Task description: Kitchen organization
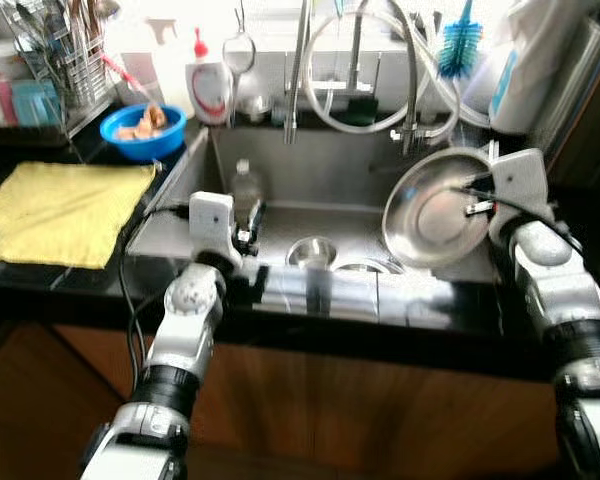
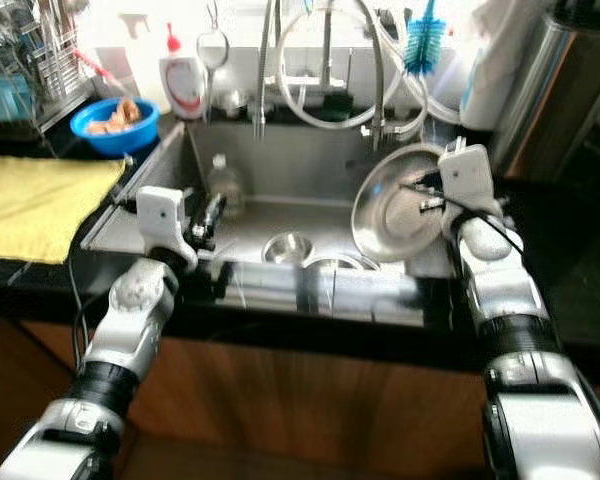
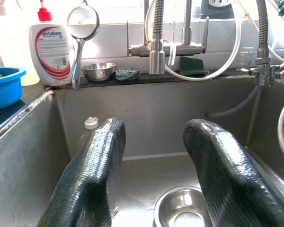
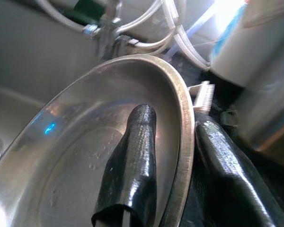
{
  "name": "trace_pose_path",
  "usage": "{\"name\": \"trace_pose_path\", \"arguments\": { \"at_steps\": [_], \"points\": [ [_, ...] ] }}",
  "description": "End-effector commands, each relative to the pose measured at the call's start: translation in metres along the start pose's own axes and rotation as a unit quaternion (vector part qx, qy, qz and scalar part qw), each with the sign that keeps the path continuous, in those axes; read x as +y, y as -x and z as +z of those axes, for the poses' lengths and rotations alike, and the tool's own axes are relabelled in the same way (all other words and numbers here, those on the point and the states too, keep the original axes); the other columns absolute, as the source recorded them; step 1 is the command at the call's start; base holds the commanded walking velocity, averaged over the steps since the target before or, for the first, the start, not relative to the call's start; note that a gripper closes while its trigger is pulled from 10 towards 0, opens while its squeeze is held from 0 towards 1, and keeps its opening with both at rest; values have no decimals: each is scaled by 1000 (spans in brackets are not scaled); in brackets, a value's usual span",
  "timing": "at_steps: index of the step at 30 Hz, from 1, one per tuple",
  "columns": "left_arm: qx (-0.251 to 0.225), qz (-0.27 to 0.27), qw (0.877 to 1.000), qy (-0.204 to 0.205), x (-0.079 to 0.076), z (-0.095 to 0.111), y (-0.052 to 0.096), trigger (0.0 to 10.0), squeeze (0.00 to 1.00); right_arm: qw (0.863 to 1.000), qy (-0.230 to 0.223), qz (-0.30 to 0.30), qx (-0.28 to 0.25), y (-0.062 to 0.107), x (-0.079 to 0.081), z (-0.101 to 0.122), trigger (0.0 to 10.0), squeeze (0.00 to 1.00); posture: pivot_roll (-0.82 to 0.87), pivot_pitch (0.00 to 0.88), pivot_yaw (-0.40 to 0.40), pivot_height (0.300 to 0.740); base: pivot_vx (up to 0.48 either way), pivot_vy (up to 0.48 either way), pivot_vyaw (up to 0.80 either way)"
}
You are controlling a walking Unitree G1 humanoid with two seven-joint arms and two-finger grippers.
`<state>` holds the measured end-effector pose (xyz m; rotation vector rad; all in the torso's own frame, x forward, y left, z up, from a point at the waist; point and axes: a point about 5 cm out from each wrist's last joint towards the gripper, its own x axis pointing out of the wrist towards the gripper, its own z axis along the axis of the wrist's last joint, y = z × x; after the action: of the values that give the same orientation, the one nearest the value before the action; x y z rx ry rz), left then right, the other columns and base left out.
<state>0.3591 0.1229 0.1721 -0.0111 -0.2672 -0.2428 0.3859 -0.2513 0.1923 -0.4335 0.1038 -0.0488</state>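
The steel plate [image 1: 435,212] is round, shallow and mirror-bright, with a rolled rim; it stands tilted on edge over the right end of the sink [image 1: 320,190], its hollow face turned toward the basin; the right tool [image 4: 173,156] pinches that rim, one finger [image 4: 132,161] lying across the inner face and the other behind the edge, so the tool is closed onto the plate.

The left tool [image 3: 154,175] hangs over the left half of the sink with its two fingers spread wide and nothing between them; a small steel bowl [image 3: 182,210] sits on the sink floor just beyond it, and its contents cannot be made out; a clear bottle [image 1: 246,187] with a pale cap stands in the basin near the left wall.

On the dark bench left of the sink a blue bowl [image 1: 143,131] holds pale brownish pieces of food; a white soap bottle [image 1: 209,88] with a red cap stands beside it on the back ledge; another small steel bowl [image 3: 98,72] rests on that ledge near a green scrub pad [image 3: 194,66]; a yellow cloth [image 1: 65,212] lies flat on the bench; a wire rack [image 1: 55,60] at the far left holds utensils; a blue brush [image 1: 460,45] sticks up behind the taps.
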Motion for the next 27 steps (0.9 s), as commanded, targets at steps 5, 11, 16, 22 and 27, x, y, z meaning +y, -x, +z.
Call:
{"name": "trace_pose_path", "arguments": {
  "at_steps": [5, 11, 16, 22, 27],
  "points": [
    [-12, 4, 1000, -11, 2, 6, -4, 10000, 0, 997, 50, 58, 7, -9, 10, 5, 10000, 0, -20, 0, 10, 740, 0, 0, 0],
    [-12, 7, 1000, -11, 2, 5, -3, 10000, 0, 990, 50, 122, 47, -10, 29, -7, 10000, 0, -12, 0, -1, 740, 0, 0, 0],
    [-11, 9, 1000, -12, 4, 4, -1, 10000, 0, 980, 65, 172, 77, -7, 44, -19, 10000, 0, -2, 0, -6, 740, 0, 0, 0],
    [-7, 4, 1000, -14, 5, 3, 1, 10000, 0, 976, 63, 190, 90, -5, 52, -27, 10000, 0, 2, 0, -4, 740, 0, 0, 0],
    [-4, -1, 1000, -15, 5, 3, 2, 10000, 0, 975, 54, 193, 94, -5, 55, -30, 10000, 663, 7, 0, 2, 740, 0, 0, 0]
  ]
}}
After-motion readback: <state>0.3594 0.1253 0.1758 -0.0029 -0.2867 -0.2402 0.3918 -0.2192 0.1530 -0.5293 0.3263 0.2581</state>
